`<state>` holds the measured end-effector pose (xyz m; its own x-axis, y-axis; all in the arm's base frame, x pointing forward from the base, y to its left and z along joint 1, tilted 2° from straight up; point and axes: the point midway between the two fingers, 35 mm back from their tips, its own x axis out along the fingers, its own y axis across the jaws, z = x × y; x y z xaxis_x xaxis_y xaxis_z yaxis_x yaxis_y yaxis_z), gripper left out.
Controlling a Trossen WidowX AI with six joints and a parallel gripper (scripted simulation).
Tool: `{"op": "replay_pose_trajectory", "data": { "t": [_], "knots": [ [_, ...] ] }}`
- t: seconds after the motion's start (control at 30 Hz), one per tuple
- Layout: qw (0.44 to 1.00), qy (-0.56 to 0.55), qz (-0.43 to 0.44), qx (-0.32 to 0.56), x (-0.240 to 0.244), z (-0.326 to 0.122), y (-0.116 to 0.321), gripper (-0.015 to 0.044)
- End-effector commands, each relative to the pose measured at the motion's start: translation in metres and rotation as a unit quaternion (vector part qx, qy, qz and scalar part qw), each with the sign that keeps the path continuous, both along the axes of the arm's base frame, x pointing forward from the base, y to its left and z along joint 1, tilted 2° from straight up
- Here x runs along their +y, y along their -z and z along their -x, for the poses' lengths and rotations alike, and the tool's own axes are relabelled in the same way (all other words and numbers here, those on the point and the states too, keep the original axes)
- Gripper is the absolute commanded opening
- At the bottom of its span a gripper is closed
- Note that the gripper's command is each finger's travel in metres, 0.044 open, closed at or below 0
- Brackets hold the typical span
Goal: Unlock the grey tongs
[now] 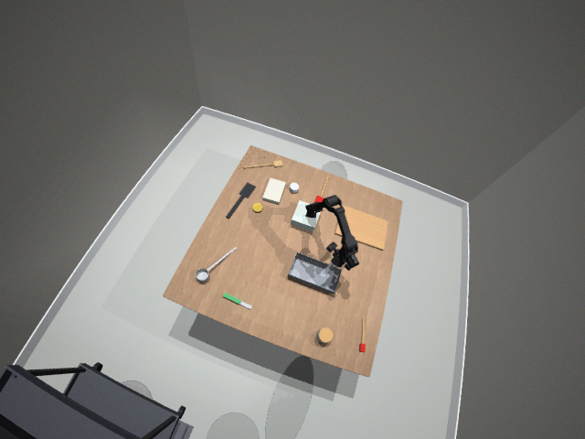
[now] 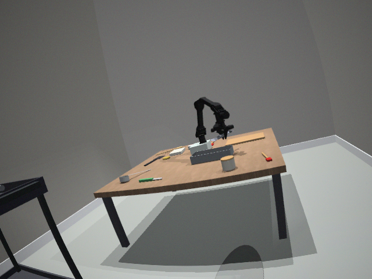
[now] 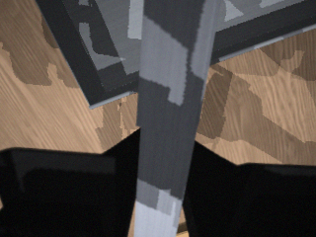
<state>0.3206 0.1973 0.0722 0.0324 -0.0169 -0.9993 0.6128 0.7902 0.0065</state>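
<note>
Table: while its wooden top (image 1: 264,245) (image 2: 180,172) spans the middle of the scene, the utensils lie spread around its edges.
Arm: black (image 1: 348,231) (image 2: 199,118), bent over at the top, rising from a pale block (image 1: 301,220) (image 2: 196,147) beyond the tin and reaching right.
Wooden board: flat at the far right (image 1: 366,229) (image 2: 246,138), with no tongs on it.
Roasting tin: dark grey, right of the table's middle (image 1: 313,273) (image 2: 211,155), nearer than the block.
Gripper: at the tin's far right side (image 1: 336,261) (image 2: 225,136) (image 3: 168,135), its jaws closed on the grey tongs (image 2: 216,138) (image 3: 165,99).
Tongs: raised off the tin, slanting, the left end lower in the exterior view; whether they are locked, I cannot tell.
Black spatula: far left (image 1: 241,200) (image 2: 153,160).
Canister: wooden-lidded, near right (image 1: 324,336) (image 2: 228,163).
Ladle: near left (image 1: 202,275) (image 2: 124,179).
Green-handled knife: near edge, left of the canister (image 1: 231,298) (image 2: 146,180).
Yellow disc: just right of the spatula (image 1: 257,208) (image 2: 165,157).
</note>
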Motion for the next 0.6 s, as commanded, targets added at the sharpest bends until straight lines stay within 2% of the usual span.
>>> {"op": "replay_pose_trajectory", "data": {
  "t": [0.0,0.57],
  "knots": [
    [0.999,0.041,-0.002,0.001,0.018,0.008,0.0,-0.015],
    [0.975,0.223,-0.008,0.002,0.089,0.057,0.0,-0.015]
  ]
}}
